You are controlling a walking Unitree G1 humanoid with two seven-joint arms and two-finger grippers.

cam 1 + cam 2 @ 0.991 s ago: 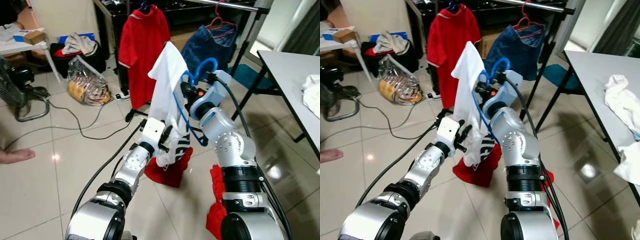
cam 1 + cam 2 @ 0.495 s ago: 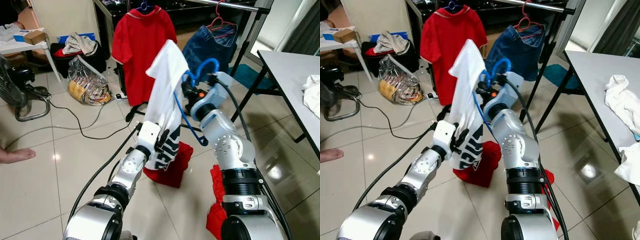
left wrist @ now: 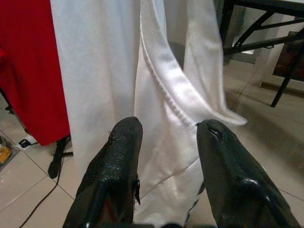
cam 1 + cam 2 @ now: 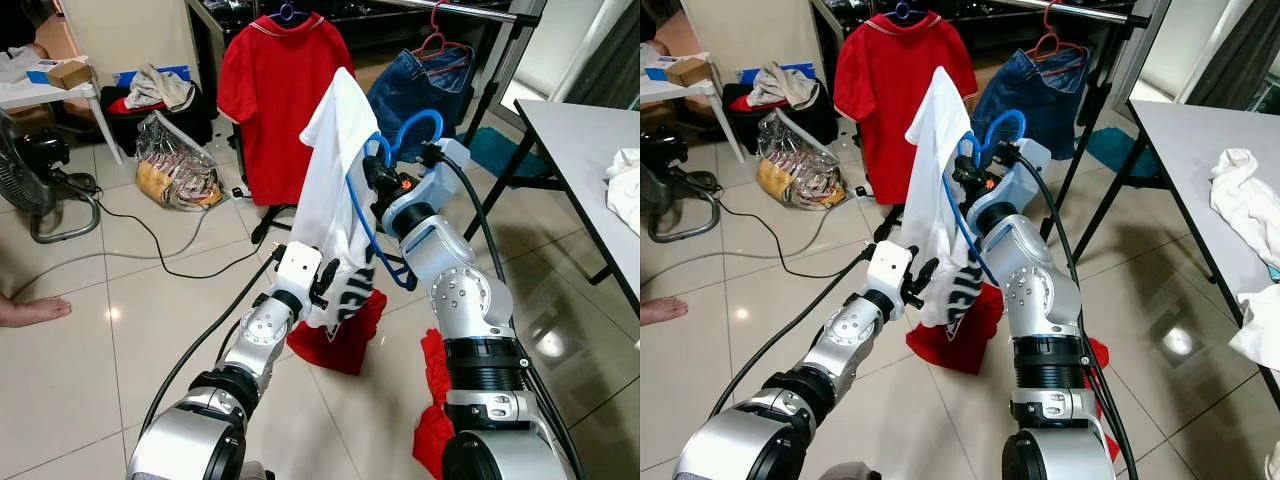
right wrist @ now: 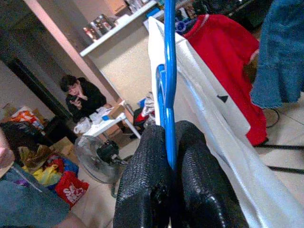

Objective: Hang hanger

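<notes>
The blue hanger point(image 4: 385, 205) is in my right gripper point(image 5: 172, 156), raised in front of me at chest height, short of the clothes rail point(image 4: 470, 8). Its long axis runs steeply, from the hook point(image 4: 415, 128) curling at the top down to a lower corner near my right forearm; the hook points up and toward the rail. My right fingers point(image 5: 145, 180) are pinched narrow on the hanger's thin blue bar, which rises straight out between them in the right wrist view. A white shirt point(image 4: 335, 190) drapes over the hanger, peaked at its upper end and falling long and narrow toward the floor, with a black-printed hem at the bottom.

My left gripper point(image 3: 164, 142) is lower down, at the shirt's bottom edge. Its fingers point(image 3: 121, 161) stand apart, with white cloth hanging just past and between the tips; I cannot tell whether they touch it.

Below the shirt, a red garment point(image 4: 340, 340) lies crumpled on the tiled floor point(image 4: 90, 340). On the rail beyond hang a red polo shirt point(image 4: 275, 95) and a denim piece point(image 4: 420, 85) on a red hanger. A grey table point(image 4: 585, 150) edges in at my right, a fan point(image 4: 30, 180) and a plastic bag point(image 4: 175, 165) sit at my left, and a person's bare foot point(image 4: 30, 310) rests on the tiles.
</notes>
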